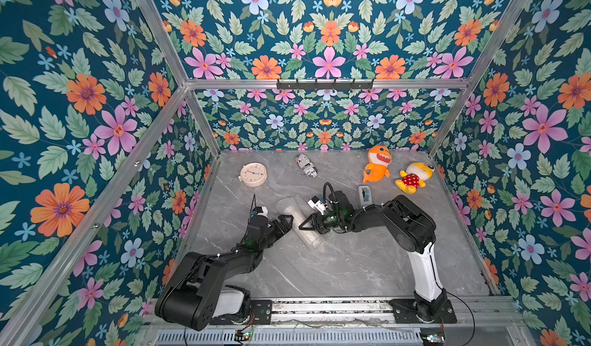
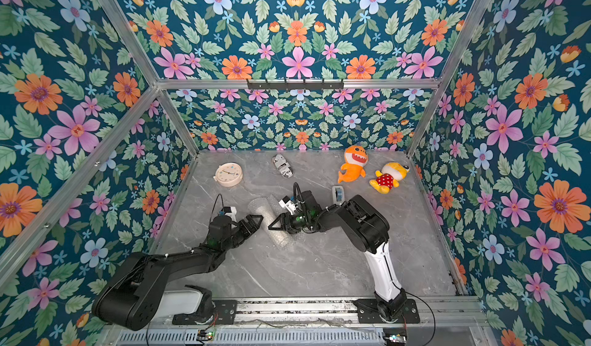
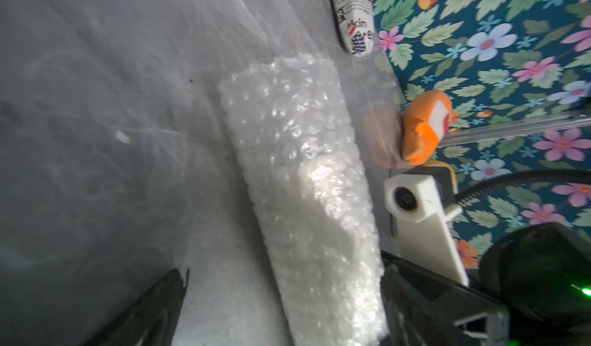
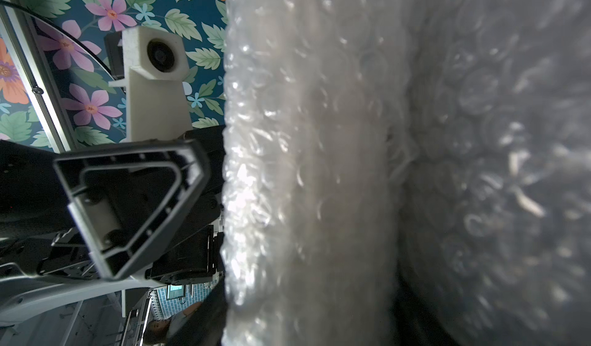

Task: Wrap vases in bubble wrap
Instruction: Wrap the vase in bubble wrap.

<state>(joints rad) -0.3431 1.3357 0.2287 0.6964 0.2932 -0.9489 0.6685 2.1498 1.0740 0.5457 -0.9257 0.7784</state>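
The can (image 3: 351,15) lies on its side, printed in black and white with touches of red. In the left wrist view the letters "kin" can be read on it; the rest of the print is too small or too blurred to read. In both top views the can (image 1: 306,166) lies near the back wall of the grey table (image 1: 335,264).

The bubble wrap (image 1: 294,208) lies well apart from the can, on the robot's side of it, rolled into a long tube. The vase (image 3: 323,184) shows only as a pale solid shape through the bubbles inside that roll.

The left gripper (image 1: 287,224) is at the roll, on the side away from the can's right, with its jaws wide and the roll between them. The right gripper (image 1: 305,226) faces it from the opposite side. In the right wrist view the roll fills the space between its dark fingers, so it holds the wrapped roll.

Left of the can lies a round cream clock (image 1: 253,174); its dial is too small to read. Right of the can lie an orange shark toy (image 1: 377,164) and, farther right, a yellow toy (image 1: 414,176) in red. A small grey and blue thing (image 1: 364,195) lies right of the can and nearer the robot.
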